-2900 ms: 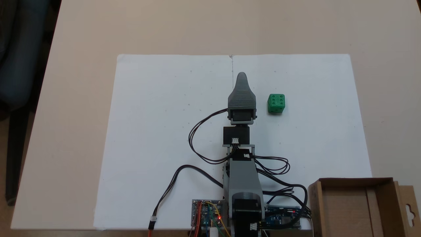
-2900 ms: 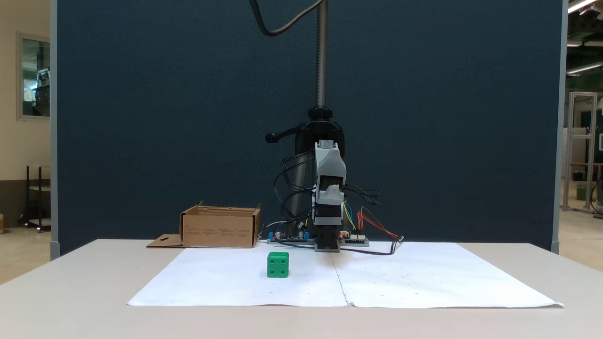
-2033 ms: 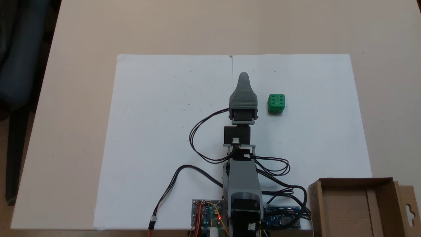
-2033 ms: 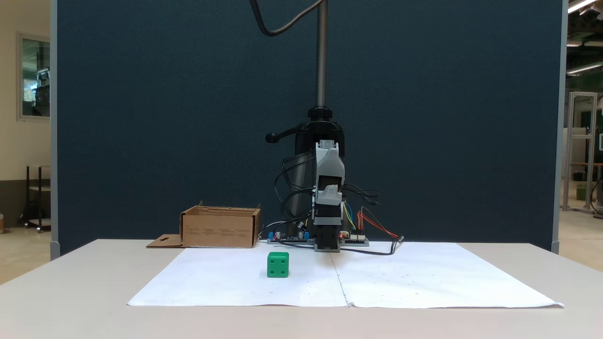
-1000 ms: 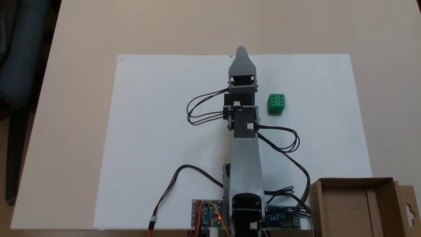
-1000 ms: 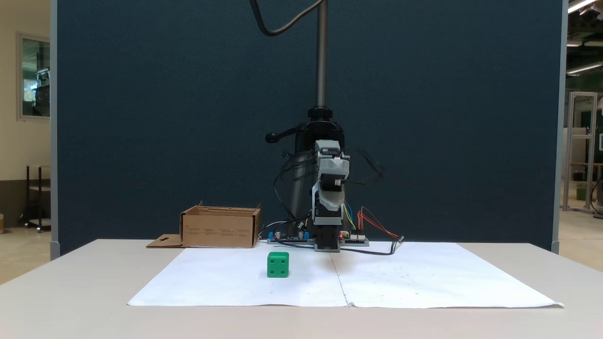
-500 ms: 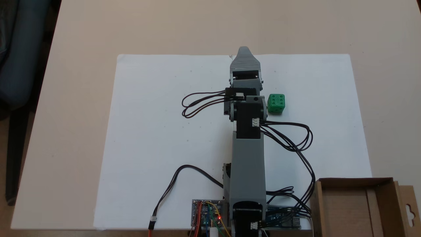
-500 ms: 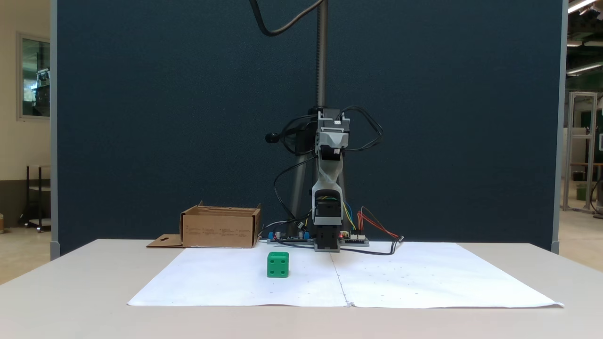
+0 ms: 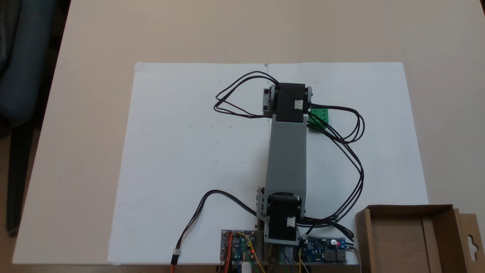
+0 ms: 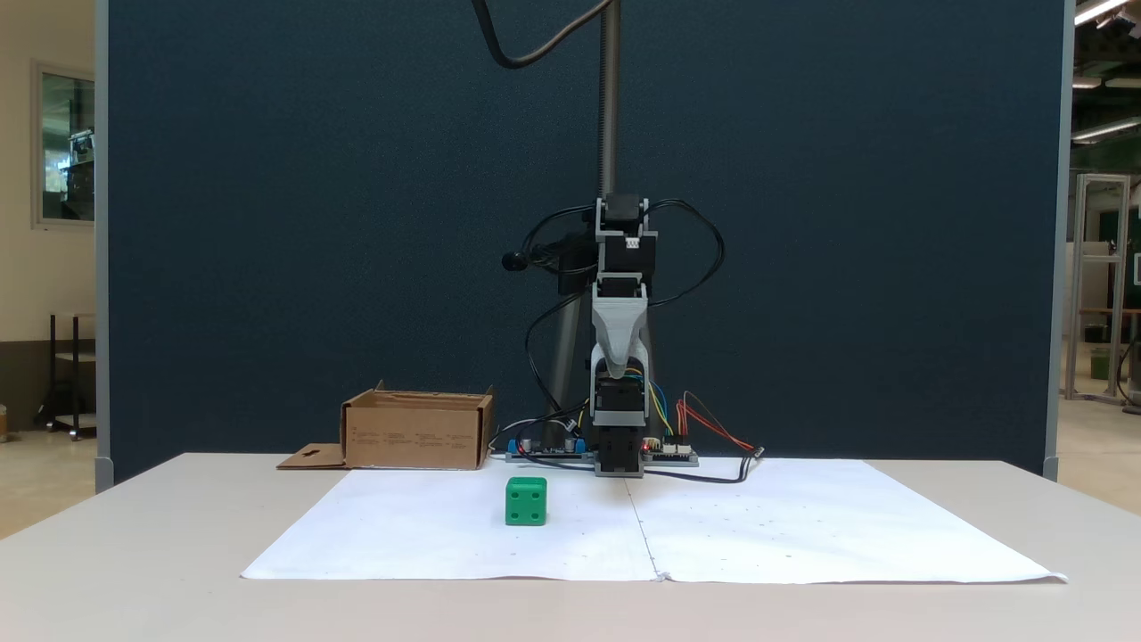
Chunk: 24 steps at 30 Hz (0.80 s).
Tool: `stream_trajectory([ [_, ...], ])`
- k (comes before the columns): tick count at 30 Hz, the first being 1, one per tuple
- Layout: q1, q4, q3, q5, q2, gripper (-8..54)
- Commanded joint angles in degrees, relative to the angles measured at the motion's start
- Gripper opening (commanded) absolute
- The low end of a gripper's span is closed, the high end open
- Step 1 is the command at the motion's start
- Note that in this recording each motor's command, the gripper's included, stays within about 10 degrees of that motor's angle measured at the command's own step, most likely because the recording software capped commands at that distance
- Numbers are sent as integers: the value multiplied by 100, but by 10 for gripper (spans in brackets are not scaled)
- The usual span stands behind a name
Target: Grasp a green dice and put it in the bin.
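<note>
Dice [image 10: 526,500] seen on paper [image 10: 802,535], left of arm in front view, untouched. Jaws raised, pointing down; open or closed cannot be told. Bin [image 10: 417,431] far left. Risk judged: dice nudged aside if descent misaligned.

Green dice [image 9: 321,115] half behind arm and cables, bin [image 9: 435,212] cut off by frame edge

Beige counter [image 10: 134,571] carrying white paper sheet [image 10: 802,535], backed by dark blue partition [image 10: 312,223]; cream wall with framed window [image 10: 64,147] at left, ceiling lights [image 10: 1096,11] at right
</note>
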Motion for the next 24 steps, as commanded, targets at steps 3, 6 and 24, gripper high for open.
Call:
stream_trajectory([
  [3, 404, 396, -606, -791, -281, 475],
  [6, 562, 396, -721, -1037, -387, 481],
  [24, 1380, 352, -1169, -2013, -1187, 504],
])
